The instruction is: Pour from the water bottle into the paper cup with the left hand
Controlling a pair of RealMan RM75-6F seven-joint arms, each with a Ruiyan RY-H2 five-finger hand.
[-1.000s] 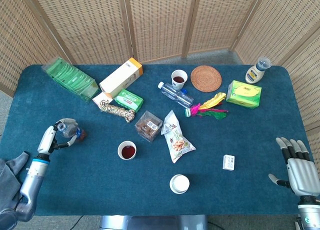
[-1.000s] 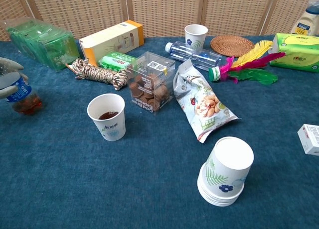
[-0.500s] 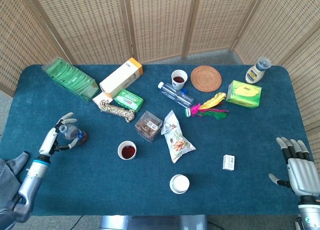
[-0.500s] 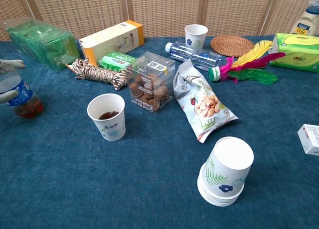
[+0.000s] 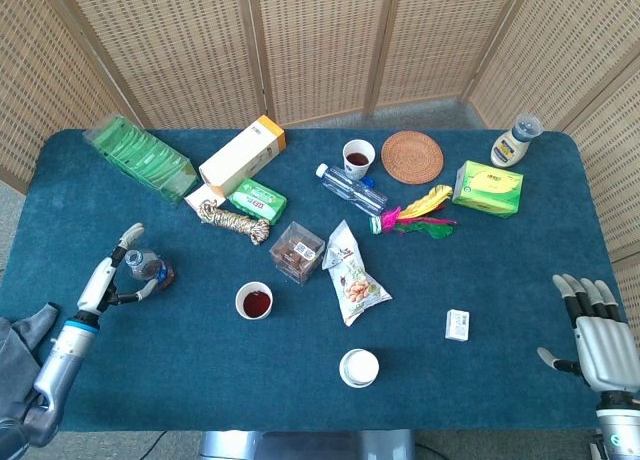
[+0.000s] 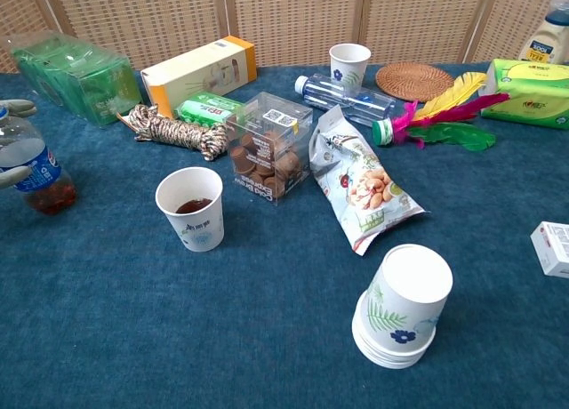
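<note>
Just inside my left hand [image 5: 112, 276], whose fingers are spread apart around but off it, stands 1 upright water bottle [image 5: 148, 270]; another clear bottle [image 5: 351, 189] lies far off. Right of my hand sits 1 paper cup [image 5: 254, 301] of dark liquid, a 2nd cup [image 5: 358, 158] beyond. My right hand [image 5: 598, 342] rests empty, fingers apart. Blue worktop [image 5: 480, 280], wicker screens [image 5: 320, 40] behind.

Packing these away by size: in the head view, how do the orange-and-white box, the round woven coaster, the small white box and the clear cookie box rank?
Largest to smallest, as they look:
1. orange-and-white box
2. round woven coaster
3. clear cookie box, near the coaster in size, so that pair is unsure
4. small white box
</note>
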